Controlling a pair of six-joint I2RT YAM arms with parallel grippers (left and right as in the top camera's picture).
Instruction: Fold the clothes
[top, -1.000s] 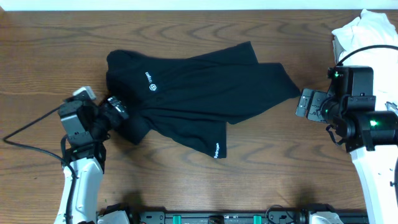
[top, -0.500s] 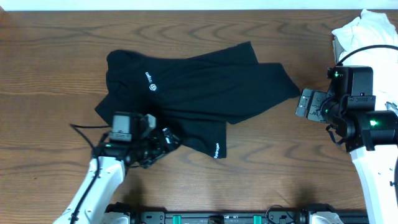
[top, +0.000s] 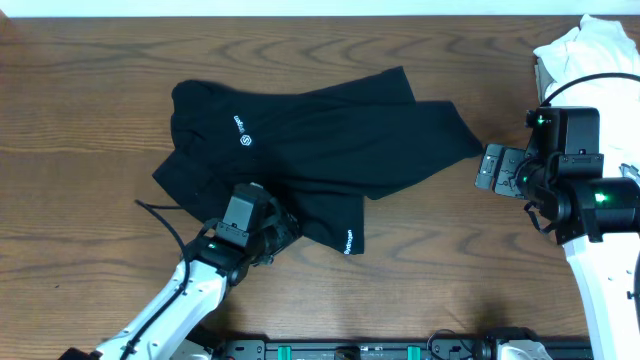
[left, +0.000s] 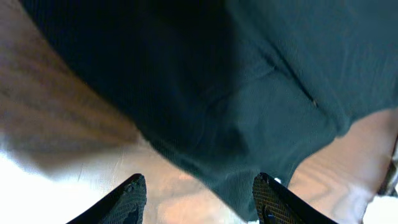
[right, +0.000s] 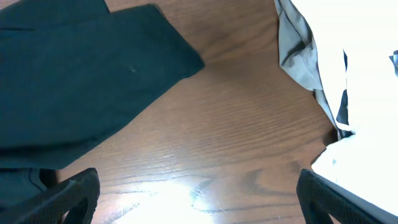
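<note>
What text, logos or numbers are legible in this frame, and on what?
Black T-shirt, chest logo: white emblem with lettering, too small to read.
Hem lettering, same shirt: white, too small to read.
White garments: no readable text.

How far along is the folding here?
Nothing looks folded yet: the black T-shirt lies rumpled and skewed on the table. In hand: the left gripper is at its near hem, jaws apart, nothing gripped. The right gripper hangs open beside the shirt's right edge, not touching. Every fold is left.
</note>
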